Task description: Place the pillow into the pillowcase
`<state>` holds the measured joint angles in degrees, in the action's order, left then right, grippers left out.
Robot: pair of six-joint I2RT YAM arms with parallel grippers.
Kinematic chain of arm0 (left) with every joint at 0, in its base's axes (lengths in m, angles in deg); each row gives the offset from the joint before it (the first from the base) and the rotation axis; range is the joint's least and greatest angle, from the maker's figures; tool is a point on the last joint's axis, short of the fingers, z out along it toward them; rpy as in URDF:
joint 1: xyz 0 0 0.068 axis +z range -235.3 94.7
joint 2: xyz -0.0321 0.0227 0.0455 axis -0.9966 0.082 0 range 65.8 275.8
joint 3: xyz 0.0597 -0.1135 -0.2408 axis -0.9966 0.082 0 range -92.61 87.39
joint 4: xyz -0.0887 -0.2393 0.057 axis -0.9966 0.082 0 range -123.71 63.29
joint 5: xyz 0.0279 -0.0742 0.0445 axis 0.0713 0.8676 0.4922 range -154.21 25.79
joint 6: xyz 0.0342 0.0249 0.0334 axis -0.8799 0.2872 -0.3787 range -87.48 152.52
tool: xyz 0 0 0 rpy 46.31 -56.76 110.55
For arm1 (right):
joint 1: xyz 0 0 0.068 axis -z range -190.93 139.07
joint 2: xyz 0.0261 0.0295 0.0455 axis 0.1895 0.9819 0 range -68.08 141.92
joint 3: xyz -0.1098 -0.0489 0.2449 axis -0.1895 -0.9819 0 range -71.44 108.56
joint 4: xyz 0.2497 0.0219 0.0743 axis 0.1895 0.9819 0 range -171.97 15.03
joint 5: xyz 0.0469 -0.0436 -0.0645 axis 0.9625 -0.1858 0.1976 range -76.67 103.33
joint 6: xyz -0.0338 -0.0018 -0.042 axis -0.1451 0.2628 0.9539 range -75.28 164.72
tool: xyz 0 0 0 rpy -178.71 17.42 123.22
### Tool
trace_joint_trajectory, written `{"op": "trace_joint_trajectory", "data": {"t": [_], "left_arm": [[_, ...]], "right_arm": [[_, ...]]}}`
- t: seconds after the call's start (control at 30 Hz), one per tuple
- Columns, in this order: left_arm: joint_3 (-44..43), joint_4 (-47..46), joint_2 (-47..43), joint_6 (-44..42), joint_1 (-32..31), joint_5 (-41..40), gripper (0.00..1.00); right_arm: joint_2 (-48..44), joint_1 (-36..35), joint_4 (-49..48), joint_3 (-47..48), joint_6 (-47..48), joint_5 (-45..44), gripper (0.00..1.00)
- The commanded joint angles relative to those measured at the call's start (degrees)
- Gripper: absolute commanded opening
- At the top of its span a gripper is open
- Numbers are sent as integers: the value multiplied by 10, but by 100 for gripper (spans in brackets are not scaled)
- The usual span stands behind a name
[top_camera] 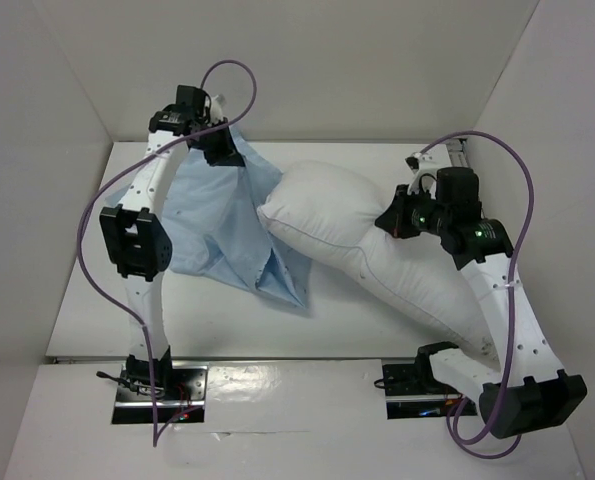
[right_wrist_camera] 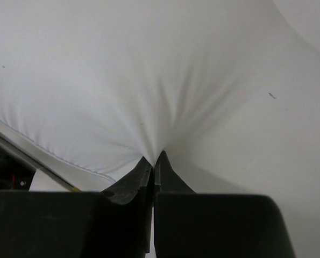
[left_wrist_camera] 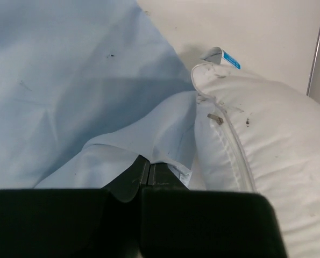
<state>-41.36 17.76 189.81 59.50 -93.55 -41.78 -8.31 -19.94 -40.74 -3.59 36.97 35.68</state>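
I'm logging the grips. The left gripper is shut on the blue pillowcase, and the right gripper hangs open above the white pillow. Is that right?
Not quite. The right gripper is not open: the right wrist view shows it shut on a pinch of the pillow. The left gripper is indeed shut on the pillowcase.

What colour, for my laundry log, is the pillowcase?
The pillowcase is plain light blue with a few tiny dark specks, clearest in the left wrist view.

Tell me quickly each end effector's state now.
Left end effector: closed on the thin light blue fabric pillowcase.
Right end effector: closed on the plump white pillow.
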Motion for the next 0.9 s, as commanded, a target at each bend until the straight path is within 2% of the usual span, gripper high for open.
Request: {"op": "trace_joint_trajectory", "data": {"t": [0.0,0.03,0.1,0.13,0.17,0.2,0.23,0.27,0.37,0.47,0.67,0.87], "left_arm": [[-18,-19,-13,-29,2,42,0],[-12,-19,-19,-43,2,62,5],[1,-10,-19,-55,2,62,32],[6,7,-19,-68,2,36,58],[6,17,-19,-76,2,21,59],[6,27,-19,-82,2,-1,67],[13,36,-19,-82,2,-28,70],[30,36,-27,-82,20,-78,71],[52,36,-33,-48,61,-145,67],[64,31,-16,-20,88,-216,69],[52,8,54,-15,101,-262,71],[57,-38,72,-15,96,-350,71]], "right_arm": [[-16,-1,-28,-17,20,52,0],[-16,-1,-28,-17,26,52,0],[-16,-1,-36,-32,26,44,0],[-16,-1,-43,-32,19,38,0],[-21,-1,-43,-32,19,31,0],[-21,-1,-43,-32,19,31,0],[-21,-1,-43,-32,19,25,0],[-21,-1,-48,-32,19,25,0],[-21,-1,-48,-26,13,20,0],[-15,-1,-48,-20,13,15,0],[2,-1,-59,-15,8,15,0],[20,-1,-59,-4,8,3,0]]}}
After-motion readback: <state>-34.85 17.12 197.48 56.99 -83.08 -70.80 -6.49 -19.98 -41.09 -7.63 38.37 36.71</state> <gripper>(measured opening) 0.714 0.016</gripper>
